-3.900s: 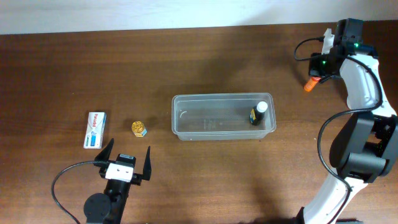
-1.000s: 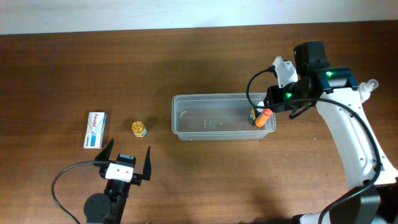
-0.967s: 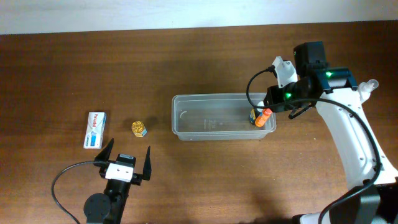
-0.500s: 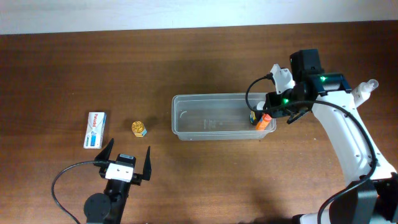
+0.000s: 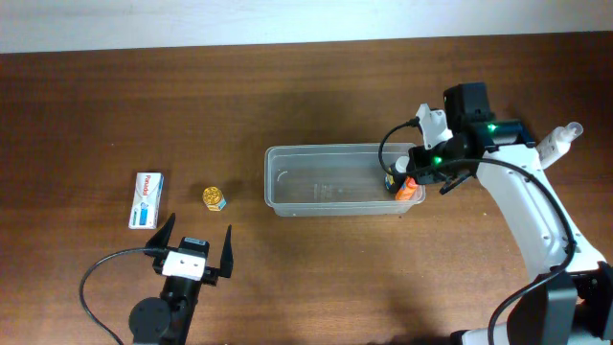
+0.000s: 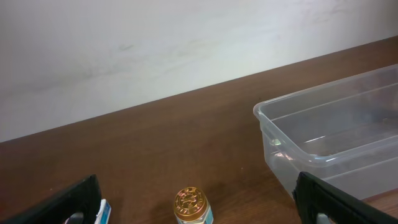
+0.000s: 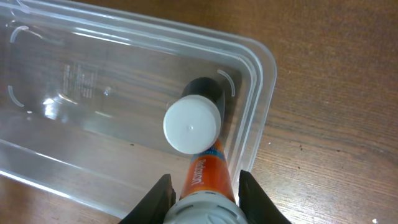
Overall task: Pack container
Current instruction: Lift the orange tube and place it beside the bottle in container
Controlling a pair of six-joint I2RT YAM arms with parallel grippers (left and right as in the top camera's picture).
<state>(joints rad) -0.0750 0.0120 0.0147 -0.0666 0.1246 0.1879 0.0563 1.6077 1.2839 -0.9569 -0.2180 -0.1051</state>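
The clear plastic container (image 5: 287, 206) lies mid-table; it also shows in the left wrist view (image 6: 323, 134) and the right wrist view (image 7: 124, 56). A dark bottle with a white cap (image 5: 395, 175) (image 7: 191, 124) stands in its right end. My right gripper (image 5: 414, 182) (image 7: 205, 190) is shut on an orange tube (image 5: 406, 190) (image 7: 208, 171), which is held inside the container's right end against the dark bottle. My left gripper (image 5: 194, 251) (image 6: 198, 190) is open and empty near the front edge. A gold-capped bottle (image 5: 214, 197) (image 6: 191, 205) stands just ahead of it.
A white and blue box (image 5: 146, 199) lies left of the gold-capped bottle. A small clear bottle (image 5: 558, 141) lies at the far right beside my right arm. A pale wall runs behind the table's back edge.
My right gripper carried the orange tube from the back right to the container, then lowered it into the right end beside the dark bottle. The left arm has not moved.
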